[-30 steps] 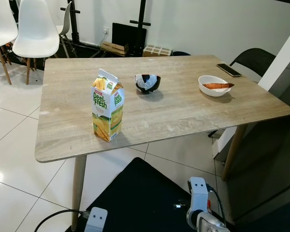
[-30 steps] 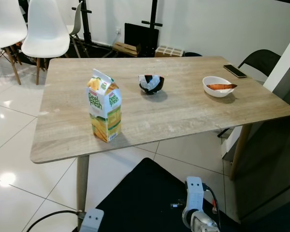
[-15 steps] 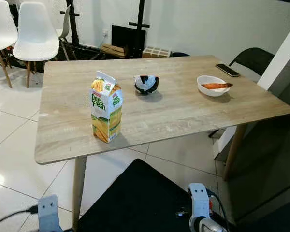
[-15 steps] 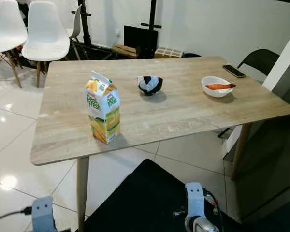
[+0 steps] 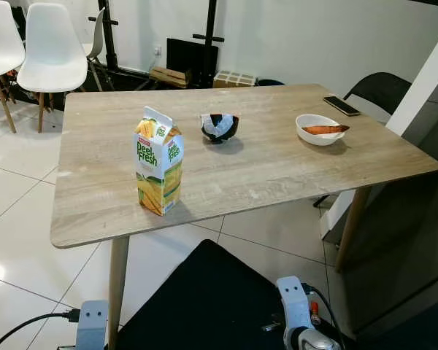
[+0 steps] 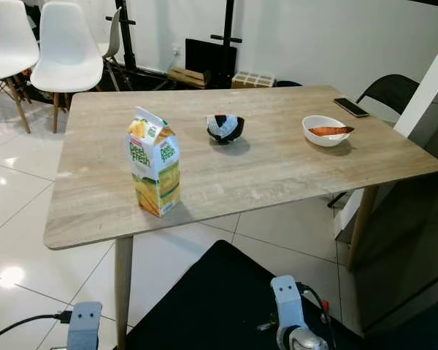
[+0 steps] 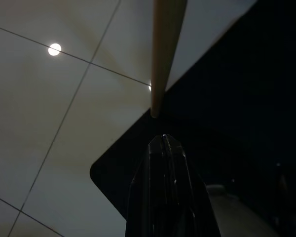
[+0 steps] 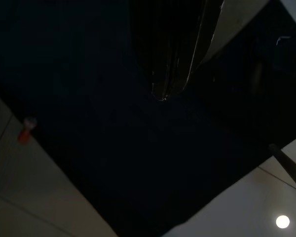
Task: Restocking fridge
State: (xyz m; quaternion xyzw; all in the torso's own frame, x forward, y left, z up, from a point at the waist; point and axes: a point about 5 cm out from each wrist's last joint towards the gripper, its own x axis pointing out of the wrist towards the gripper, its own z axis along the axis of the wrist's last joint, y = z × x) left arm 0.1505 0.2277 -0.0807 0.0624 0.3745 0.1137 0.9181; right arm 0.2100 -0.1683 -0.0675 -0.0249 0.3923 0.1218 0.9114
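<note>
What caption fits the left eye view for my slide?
Juice carton, black bowl and white bowl wait on a wooden table.

Home dining area: wooden table [image 5: 277,164], white chairs [image 5: 51,47], tiled floor [image 5: 14,240].

Right gripper [image 8: 163,94] lost in shade, finger state unreadable. Black bowl [image 5: 220,126] contents unclear, something pale inside. Orange item in white bowl [image 5: 320,129] too small to identify. White chair [image 5: 1,44] cut by frame edge. Black chair [image 5: 383,91] mostly hidden behind table [image 5: 277,168].
</note>
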